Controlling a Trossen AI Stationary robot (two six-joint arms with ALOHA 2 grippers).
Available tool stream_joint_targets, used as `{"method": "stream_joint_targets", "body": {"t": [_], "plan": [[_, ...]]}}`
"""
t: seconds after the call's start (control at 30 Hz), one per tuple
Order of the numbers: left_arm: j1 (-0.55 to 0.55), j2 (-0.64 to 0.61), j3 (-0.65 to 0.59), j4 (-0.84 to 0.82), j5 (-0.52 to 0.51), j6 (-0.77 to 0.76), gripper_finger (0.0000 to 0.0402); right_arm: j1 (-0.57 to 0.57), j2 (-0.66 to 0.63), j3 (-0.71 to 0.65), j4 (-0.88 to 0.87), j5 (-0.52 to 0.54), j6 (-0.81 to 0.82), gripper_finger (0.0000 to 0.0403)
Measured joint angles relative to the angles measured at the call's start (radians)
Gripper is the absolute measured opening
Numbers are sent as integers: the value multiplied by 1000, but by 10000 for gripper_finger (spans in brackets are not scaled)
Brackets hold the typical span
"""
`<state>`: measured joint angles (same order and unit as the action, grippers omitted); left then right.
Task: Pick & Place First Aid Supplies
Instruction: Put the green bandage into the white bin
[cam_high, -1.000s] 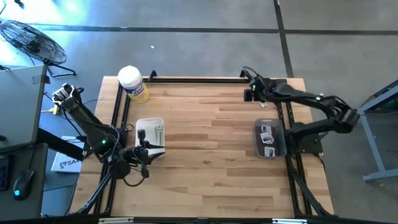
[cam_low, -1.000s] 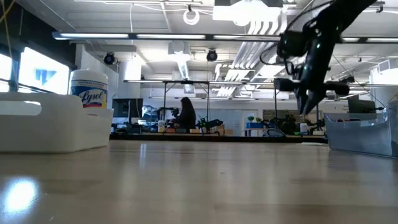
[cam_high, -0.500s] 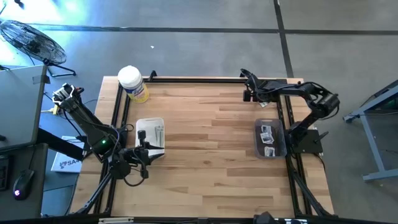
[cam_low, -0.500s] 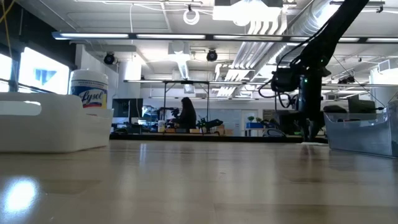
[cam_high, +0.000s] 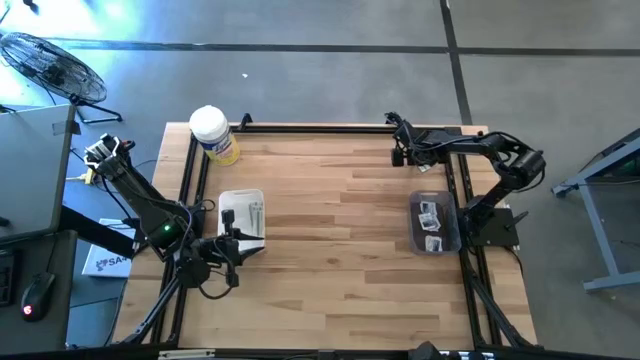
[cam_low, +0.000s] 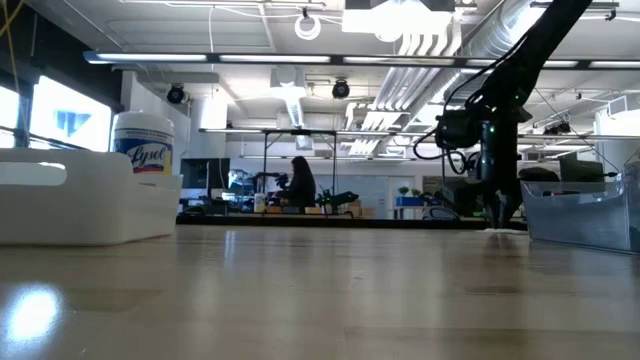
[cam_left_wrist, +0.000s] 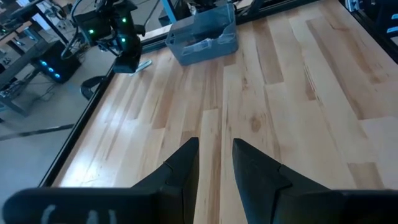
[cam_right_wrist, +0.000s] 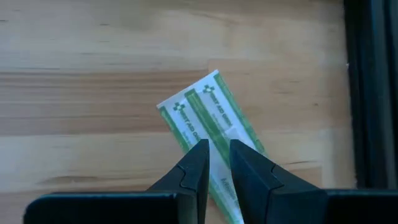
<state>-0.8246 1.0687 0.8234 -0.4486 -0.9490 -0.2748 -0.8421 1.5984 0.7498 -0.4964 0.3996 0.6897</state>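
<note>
the bench (cam_high: 340, 220) carries a white bin (cam_high: 241, 218) and a grey tray (cam_high: 434, 225) of packets. right gripper (cam_right_wrist: 215, 163), jaws narrow, presses over a green-striped strip (cam_right_wrist: 205, 118) at the far edge. left gripper (cam_left_wrist: 215, 163) waits by the bin, jaws narrow, empty.

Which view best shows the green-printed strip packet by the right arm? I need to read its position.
The right wrist view: the strip packet lies flat on the wood, mid-frame at the tips of the right pincer. The left wrist view shows it only as a pale sliver; the high and low views barely resolve it.
</note>
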Motion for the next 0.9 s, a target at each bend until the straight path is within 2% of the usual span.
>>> {"method": "stream_joint_targets", "body": {"t": [0.33, 0.57, 0.7, 0.9], "plan": [[0, 0, 0, 4, -4, 4, 95, 26, 62, 1, 0, 119, -22, 44], [0, 0, 0, 4, -4, 8, 95, 69, 58, 5, 38, 0, -36, 43], [0, 0, 0, 4, -4, 4, 95, 142, 58, 5, 64, -61, -22, 43], [0, 0, 0, 5, -3, -11, 95, 270, 60, 4, 139, -86, 33, 43]]}}
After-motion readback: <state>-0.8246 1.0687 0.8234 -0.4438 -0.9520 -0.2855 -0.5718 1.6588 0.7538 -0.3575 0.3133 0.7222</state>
